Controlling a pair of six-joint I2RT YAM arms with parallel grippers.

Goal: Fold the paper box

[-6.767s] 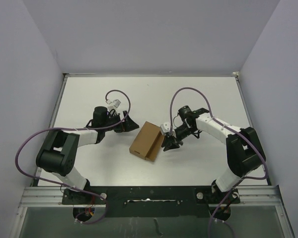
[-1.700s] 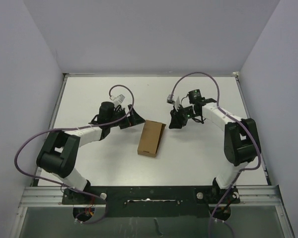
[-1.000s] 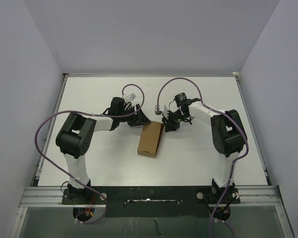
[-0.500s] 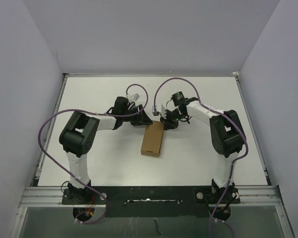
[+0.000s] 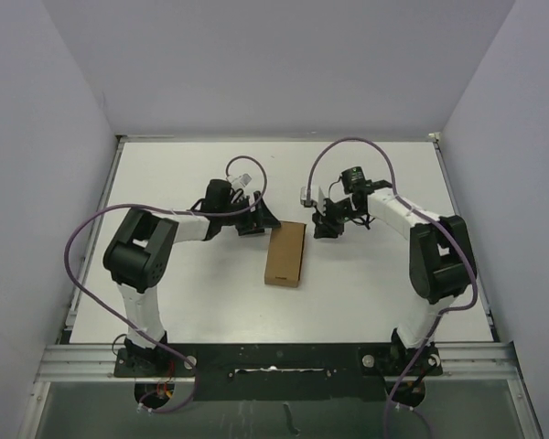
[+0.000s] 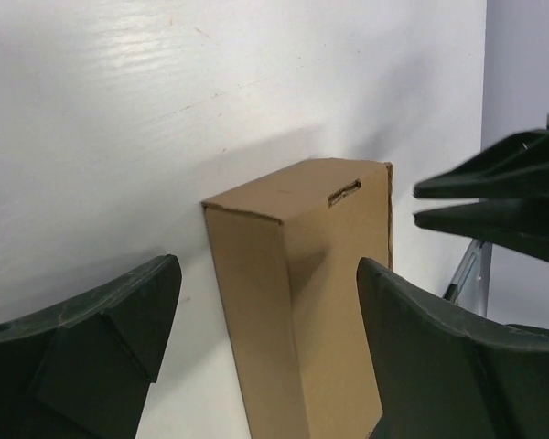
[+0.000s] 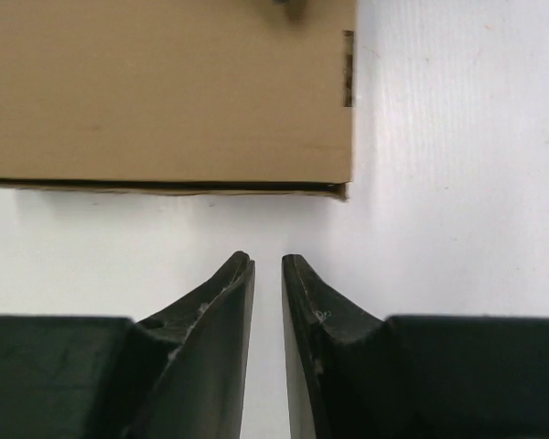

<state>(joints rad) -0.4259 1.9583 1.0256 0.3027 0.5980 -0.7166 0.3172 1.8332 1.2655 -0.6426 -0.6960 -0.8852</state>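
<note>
Brown cardboard box [image 5: 285, 254], folded shut, lies flat mid-table on the white table [image 5: 165, 174]. Its long axis runs away from the arm bases. Both arms reach inward to its far end.

Top view:
- Left gripper [image 5: 261, 219] sits at the box's far left corner.
- Right gripper [image 5: 325, 224] sits just right of the far end, with a strip of table between it and the cardboard.
- From this height neither finger spacing can be read, but the box top shows a small dark slot.

Left wrist view:
- Fingers [image 6: 91, 320] are spread wide. The box end [image 6: 302, 274] rises between them.
- White table shows between the left-hand finger and the cardboard.
- The right-hand finger overlaps the box side in the picture. Cannot tell whether it touches.
- Nothing is pinched.
- A small slot [image 6: 345, 192] is cut in the top face near the far edge. This view alone shows the box's height and its sharp vertical corner.
- Two dark fingers of the other gripper [image 6: 494, 197], lying close together, enter at the right edge beyond the box.

Right wrist view:
- Fingers [image 7: 229, 302] are nearly pressed together. Only a thin line of table shows between the tips, and nothing is held.
- They point at the box's long side [image 7: 165, 91], near its corner, and stand apart from it with bare table between.
- The slot shows again by the corner.
- A dark seam runs along the bottom edge, seen in no other view.
</note>
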